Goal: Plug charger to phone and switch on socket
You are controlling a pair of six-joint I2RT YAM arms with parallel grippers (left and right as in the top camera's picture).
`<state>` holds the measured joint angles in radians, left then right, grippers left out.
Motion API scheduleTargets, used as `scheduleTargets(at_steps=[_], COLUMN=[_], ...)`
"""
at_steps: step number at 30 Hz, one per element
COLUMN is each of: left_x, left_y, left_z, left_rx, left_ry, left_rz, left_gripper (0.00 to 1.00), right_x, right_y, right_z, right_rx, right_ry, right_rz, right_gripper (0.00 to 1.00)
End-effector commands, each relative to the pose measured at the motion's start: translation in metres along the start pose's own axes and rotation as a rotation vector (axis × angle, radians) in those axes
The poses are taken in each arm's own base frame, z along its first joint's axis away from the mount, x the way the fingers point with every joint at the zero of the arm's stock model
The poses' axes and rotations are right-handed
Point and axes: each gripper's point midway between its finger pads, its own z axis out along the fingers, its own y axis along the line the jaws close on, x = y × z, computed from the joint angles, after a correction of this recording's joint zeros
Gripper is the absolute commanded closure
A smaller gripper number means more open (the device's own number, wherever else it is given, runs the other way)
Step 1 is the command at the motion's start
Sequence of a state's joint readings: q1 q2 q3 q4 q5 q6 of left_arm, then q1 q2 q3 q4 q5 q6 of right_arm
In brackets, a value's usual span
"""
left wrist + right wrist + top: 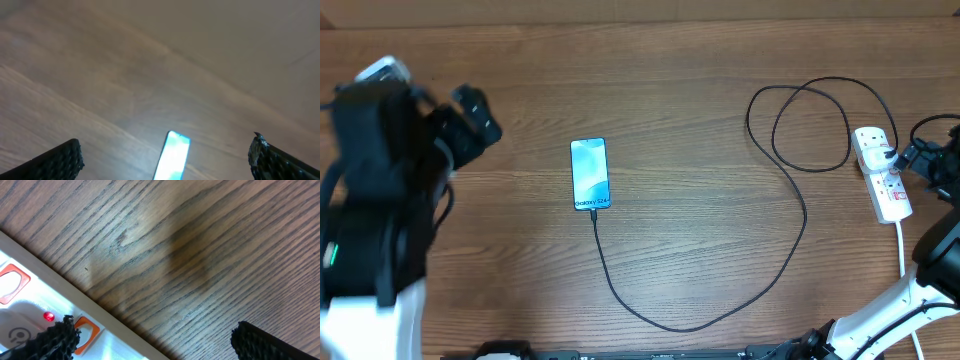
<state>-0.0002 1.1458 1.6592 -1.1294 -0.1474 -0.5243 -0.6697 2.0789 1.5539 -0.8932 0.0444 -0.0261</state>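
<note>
The phone point(590, 173) lies flat at mid-table, its light blue screen up; it also shows low in the left wrist view point(172, 157). The charger point(790, 250), a thin black cable, meets the phone's near end, sweeps right and loops up to the socket point(880, 172). Whether its tip is seated in the phone I cannot tell. The socket is a white strip point(20, 305) with red-framed switches point(82, 330) and a small glowing red lamp point(48, 316). My right gripper point(155, 332) point(912, 160) stands open beside it, one finger point(55, 340) over the strip's edge. My left gripper point(166, 145) point(480, 115) is open, well left of the phone.
The socket's white cord point(902, 245) runs toward the near edge at the right, close to the right arm's white base point(880, 315). The left arm's bulky black body point(380, 190) fills the left side. Bare wood point(700, 110) surrounds the phone.
</note>
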Motion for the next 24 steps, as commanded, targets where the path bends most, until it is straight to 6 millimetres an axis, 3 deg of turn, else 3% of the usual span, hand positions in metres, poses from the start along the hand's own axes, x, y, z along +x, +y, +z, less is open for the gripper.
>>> scheduleTargets(at_steps=[1, 6, 12, 18, 24], left_x=[-0.009, -0.013, -0.011, 0.009, 0.066], left_y=[0.004, 0.008, 0.013, 0.023, 0.05], left_z=[-0.034, -0.073, -0.094, -0.085, -0.049], left_rx=[0.032, 0.081, 0.106, 0.087, 0.015], left_ry=[-0.089, -0.174, -0.218, -0.185, -0.059], left_rz=[-0.007, -0.022, -0.03, -0.024, -0.002], left_gripper=[0.01, 0.0, 0.0, 0.01, 0.0], right_x=[-0.006, -0.006, -0.006, -0.006, -0.006], right_y=[0.005, 0.005, 0.005, 0.005, 0.005], right_z=[-0.002, -0.002, -0.002, -0.002, -0.002], right_rx=[-0.014, -0.014, -0.014, -0.014, -0.014], right_ry=[-0.014, -0.014, -0.014, -0.014, -0.014], right_rz=[-0.005, -0.005, -0.005, -0.005, -0.005], right_gripper=[0.0, 0.0, 0.0, 0.0, 0.0])
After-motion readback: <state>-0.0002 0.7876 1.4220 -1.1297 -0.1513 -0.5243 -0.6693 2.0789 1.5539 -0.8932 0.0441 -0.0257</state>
